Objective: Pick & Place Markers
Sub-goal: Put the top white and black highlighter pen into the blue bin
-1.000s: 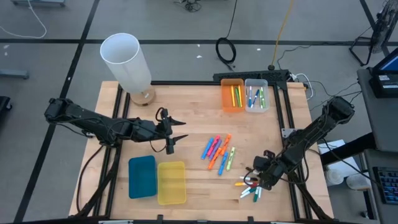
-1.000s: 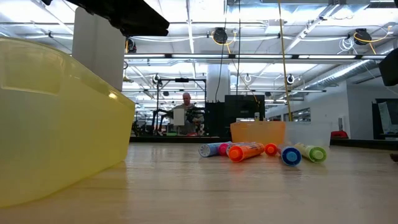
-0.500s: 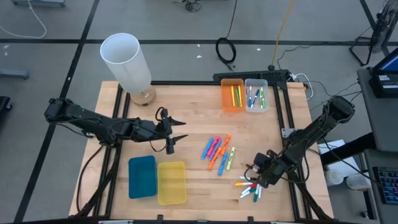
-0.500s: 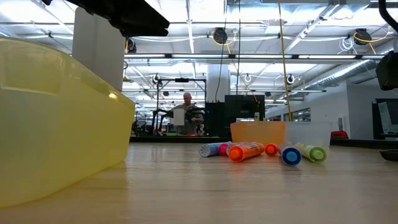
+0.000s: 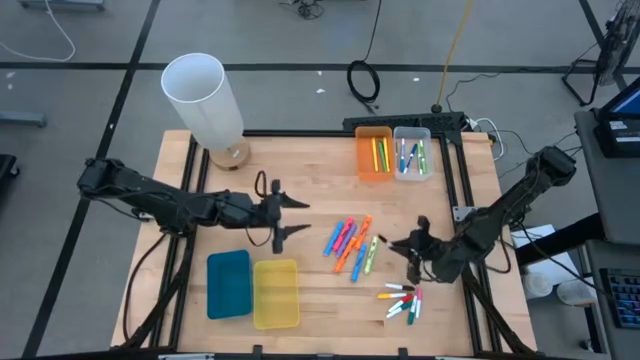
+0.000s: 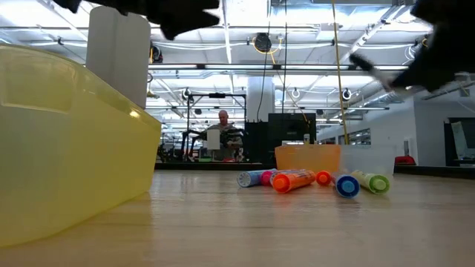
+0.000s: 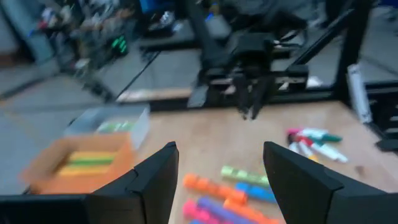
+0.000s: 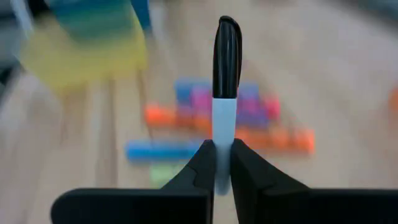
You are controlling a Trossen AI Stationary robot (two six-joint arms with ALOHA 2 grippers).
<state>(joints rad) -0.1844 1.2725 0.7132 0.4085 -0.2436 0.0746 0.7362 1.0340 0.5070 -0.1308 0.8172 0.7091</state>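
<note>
My right gripper [image 5: 408, 245] hangs above the table's right half, shut on a thin white marker with a black cap [image 8: 226, 56]. Several coloured highlighters [image 5: 352, 246] lie flat in a loose bunch at the table's middle. A few thin white markers [image 5: 403, 301] lie near the front right. More markers lie in the orange bin [image 5: 374, 153] and the clear bin [image 5: 411, 152] at the far edge. My left gripper [image 5: 295, 217] stands open above the table left of the highlighters, with nothing between its fingers [image 7: 152, 180]. My right gripper pinches the marker's white barrel [image 8: 222, 127] between its two fingers [image 8: 200, 163]. The marker lies along the fingers and its black-capped end sticks out past their tips. The fingers come from the table's right, slanting down. The marker is lifted clear of the table.
A blue bin [image 5: 229, 283] and a yellow bin [image 5: 276, 292] sit side by side at the front left. A tall white cylinder [image 5: 205, 98] stands on a round base at the far left corner. Bare wood lies between the bins and the highlighters.
My right gripper has taken the black-capped marker out of the thin markers at the front right. It has risen with it, gone toward the far edge, and tipped from pointing down to a slant. The other thin markers stay on the table.
</note>
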